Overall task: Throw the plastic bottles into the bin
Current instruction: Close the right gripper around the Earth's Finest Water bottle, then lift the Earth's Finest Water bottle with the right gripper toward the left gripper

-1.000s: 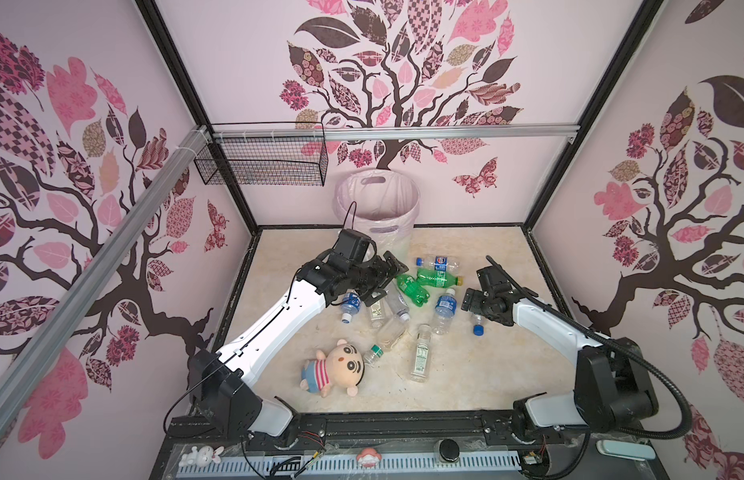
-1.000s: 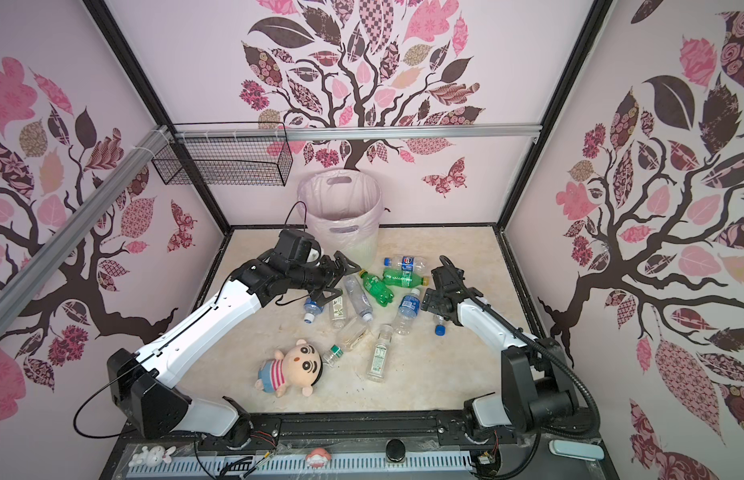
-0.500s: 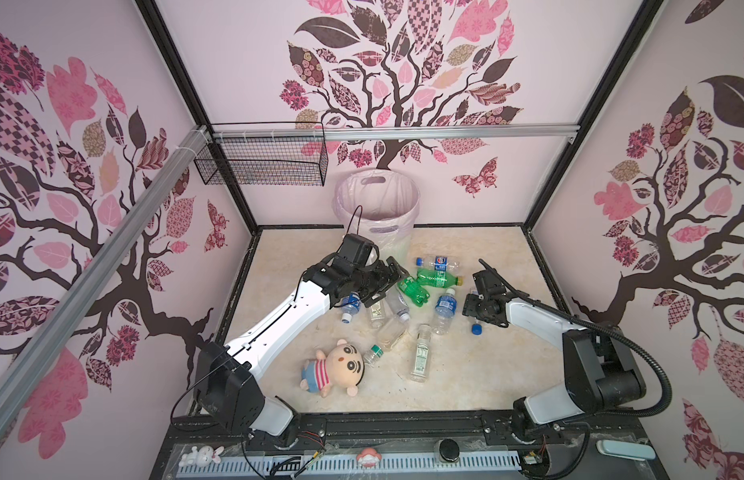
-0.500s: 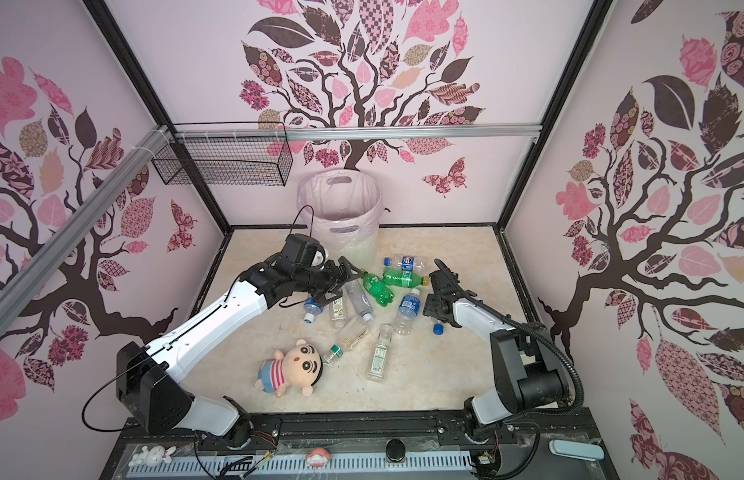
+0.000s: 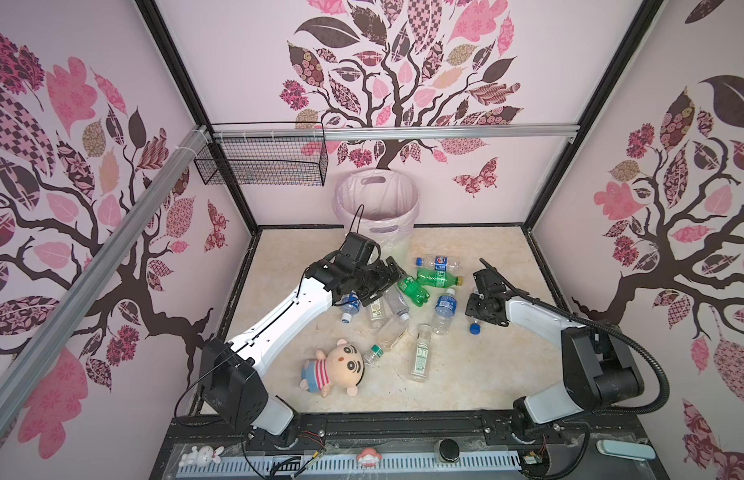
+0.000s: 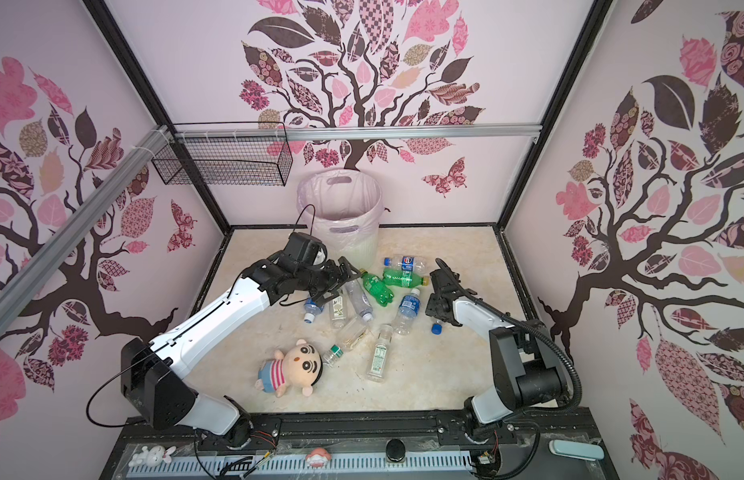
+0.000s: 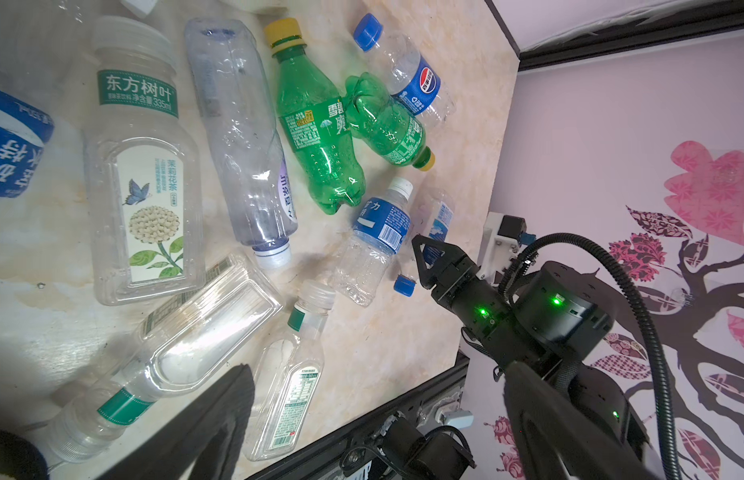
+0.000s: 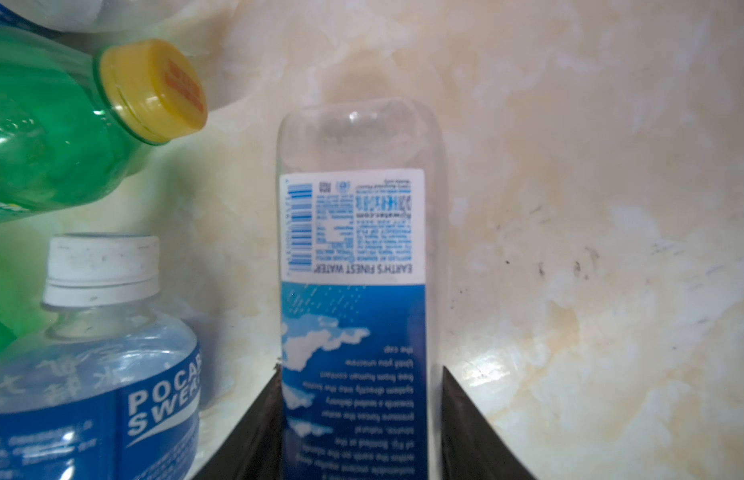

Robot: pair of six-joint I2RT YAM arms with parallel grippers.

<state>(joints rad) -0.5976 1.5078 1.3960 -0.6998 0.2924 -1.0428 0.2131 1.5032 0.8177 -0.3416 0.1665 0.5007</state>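
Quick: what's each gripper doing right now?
Left gripper: open, holding nothing.
Right gripper: closed on a water bottle.

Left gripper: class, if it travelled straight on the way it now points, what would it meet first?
Probably the nearer green bottle, lying just beyond the open left gripper. How high the gripper hangs is unclear, so it might pass over.

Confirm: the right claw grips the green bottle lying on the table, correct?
No. The right claw grips the blue-label bottle lying on the table; the green bottle lies beside it, untouched. The right wrist view shows this.
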